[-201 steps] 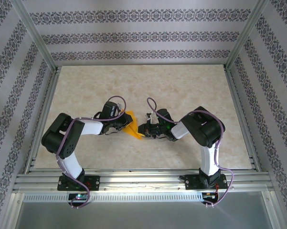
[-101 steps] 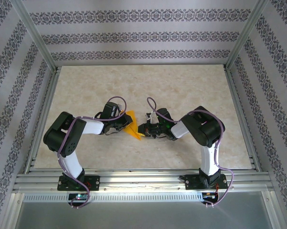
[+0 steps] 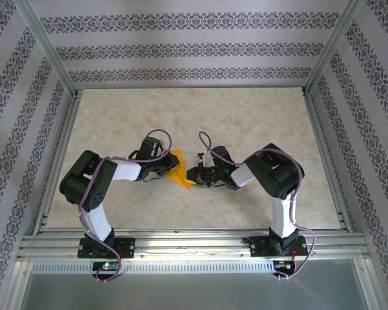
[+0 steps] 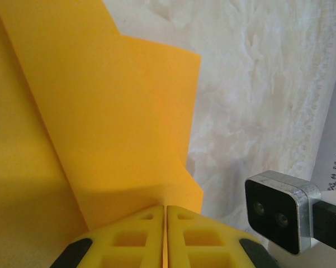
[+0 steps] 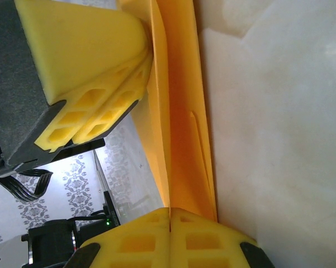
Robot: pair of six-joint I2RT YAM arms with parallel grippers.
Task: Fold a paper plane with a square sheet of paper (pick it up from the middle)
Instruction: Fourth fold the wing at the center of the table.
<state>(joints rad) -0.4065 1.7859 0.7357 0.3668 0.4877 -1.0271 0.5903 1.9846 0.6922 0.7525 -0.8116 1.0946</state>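
The square sheet of paper [image 3: 177,170] is orange and folded into a layered, pointed wedge. It is held on the table between both grippers, near the middle. My left gripper [image 3: 167,169] is shut on its left side. In the left wrist view the yellow fingertips [image 4: 165,209] pinch an edge, and the folded paper [image 4: 100,111] spreads up and to the left. My right gripper [image 3: 192,176] is shut on the lower right tip. In the right wrist view its jaws [image 5: 170,211] clamp the paper's layers [image 5: 179,134], and the left gripper's fingers [image 5: 89,61] sit at the top left.
The marble-patterned table [image 3: 245,123] is ringed by an aluminium frame [image 3: 181,237] and patterned walls. The right wrist's camera [image 4: 279,215] hangs close to the paper's right side in the left wrist view. Both arms bend inward and nearly meet.
The left arm has edged slightly to the right. Both grips on the paper are unchanged.
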